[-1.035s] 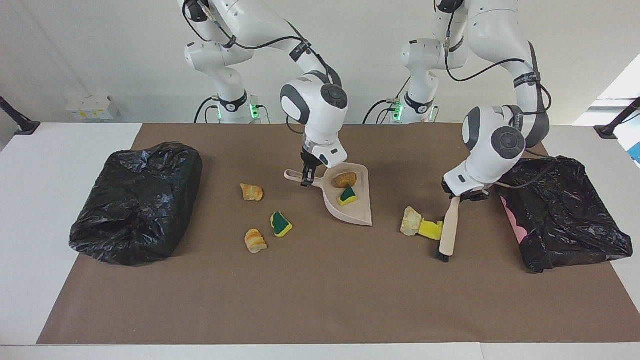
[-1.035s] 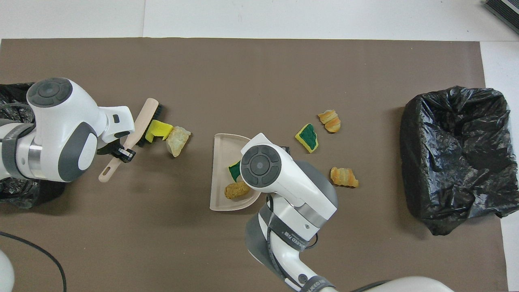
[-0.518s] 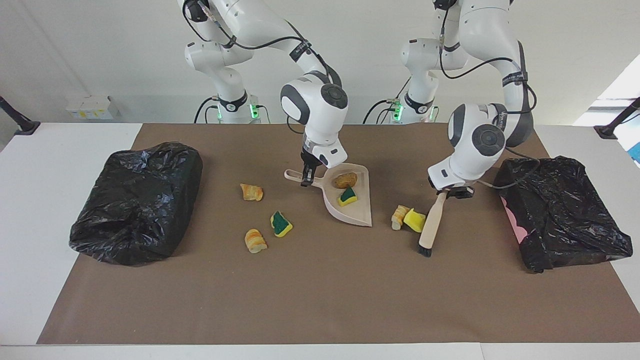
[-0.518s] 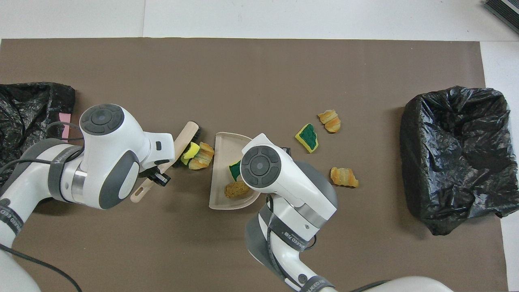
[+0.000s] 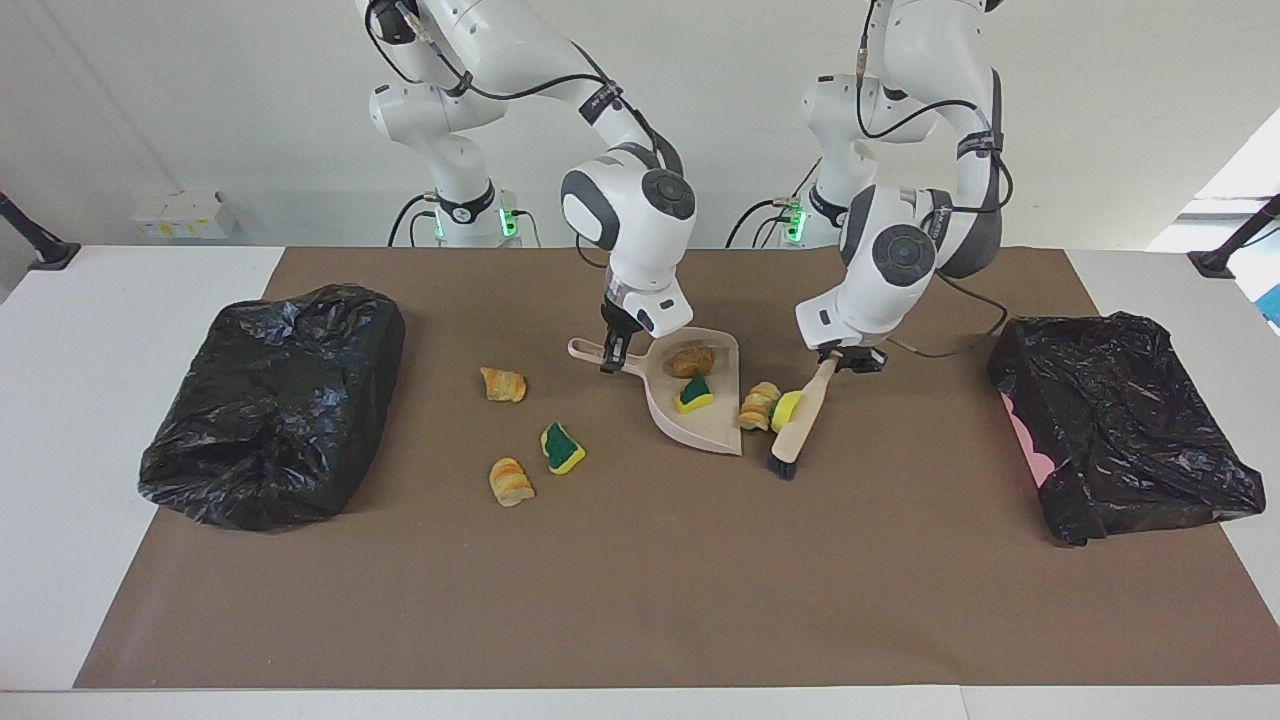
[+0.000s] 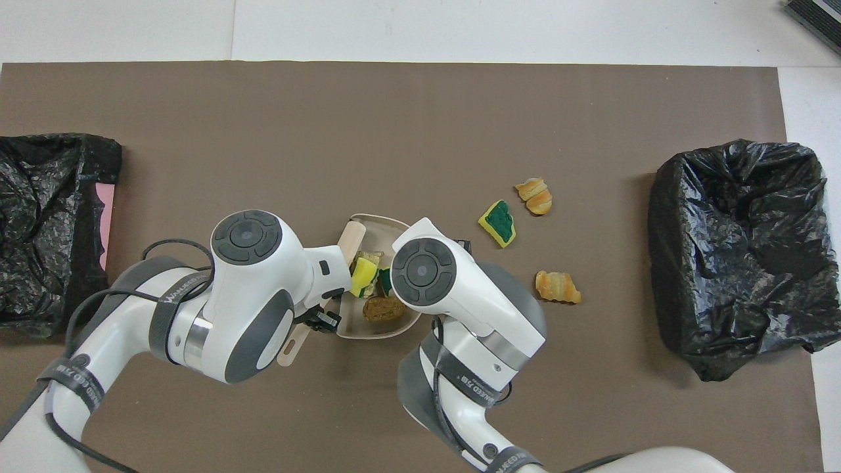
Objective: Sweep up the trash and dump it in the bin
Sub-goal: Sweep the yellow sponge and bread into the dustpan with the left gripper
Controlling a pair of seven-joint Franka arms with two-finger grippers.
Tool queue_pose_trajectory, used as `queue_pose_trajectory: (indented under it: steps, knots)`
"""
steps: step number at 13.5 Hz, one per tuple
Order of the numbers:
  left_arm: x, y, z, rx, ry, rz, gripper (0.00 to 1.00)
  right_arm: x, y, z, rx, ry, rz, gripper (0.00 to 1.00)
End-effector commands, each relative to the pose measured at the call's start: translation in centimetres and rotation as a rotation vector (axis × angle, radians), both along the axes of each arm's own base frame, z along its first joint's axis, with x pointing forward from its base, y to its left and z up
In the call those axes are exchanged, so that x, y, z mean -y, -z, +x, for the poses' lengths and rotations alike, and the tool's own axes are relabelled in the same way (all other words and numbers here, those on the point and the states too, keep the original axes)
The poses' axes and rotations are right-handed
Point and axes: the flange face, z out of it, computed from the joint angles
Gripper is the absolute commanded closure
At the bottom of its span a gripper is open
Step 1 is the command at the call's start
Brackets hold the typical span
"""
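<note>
A: Step? 
B: Sweeping. L end effector (image 5: 838,362) clamps brush (image 5: 797,425), nudging two scraps (image 5: 770,405) at dustpan (image 5: 700,425) lip; R end effector (image 5: 613,352) grips its handle.
A: Next? 
B: Push them in; three scraps (image 5: 520,440) remain toward the R arm's end.

From overhead I can't see the dustpan (image 6: 368,223) handle or either grip, both wrists cover them, and the brush (image 6: 353,234) is mostly hidden too.

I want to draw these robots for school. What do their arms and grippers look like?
Both arms are glossy white with rounded joints, dark grey round caps and grey bands with white lettering. Black cables loop along them, and green lights glow at their bases. The left gripper and right gripper are small and black, each below a white wrist block.
</note>
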Motion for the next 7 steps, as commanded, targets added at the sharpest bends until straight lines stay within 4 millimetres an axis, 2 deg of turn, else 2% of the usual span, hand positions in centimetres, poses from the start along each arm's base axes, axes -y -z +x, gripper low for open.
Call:
queue_pose_trajectory:
  steps: [1, 3, 5, 7]
  knots:
    - [-0.4, -0.6, 0.2, 0.018, -0.141, 0.007, 1.0, 0.0, 0.4, 0.2, 0.031, 0.017, 0.005, 1.0]
    - [-1.7, -0.5, 1.1, 0.025, -0.186, 0.028, 1.0, 0.1, 0.5, 0.3, 0.035, 0.019, 0.01, 1.0]
    - [-4.9, -1.2, 3.1, 0.048, -0.231, 0.05, 1.0, 0.0, 0.6, 0.6, 0.046, 0.02, 0.027, 1.0]
    - [-7.2, -3.3, 4.6, 0.082, -0.274, 0.041, 1.0, 0.5, 1.0, 0.9, 0.051, 0.021, 0.036, 1.0]
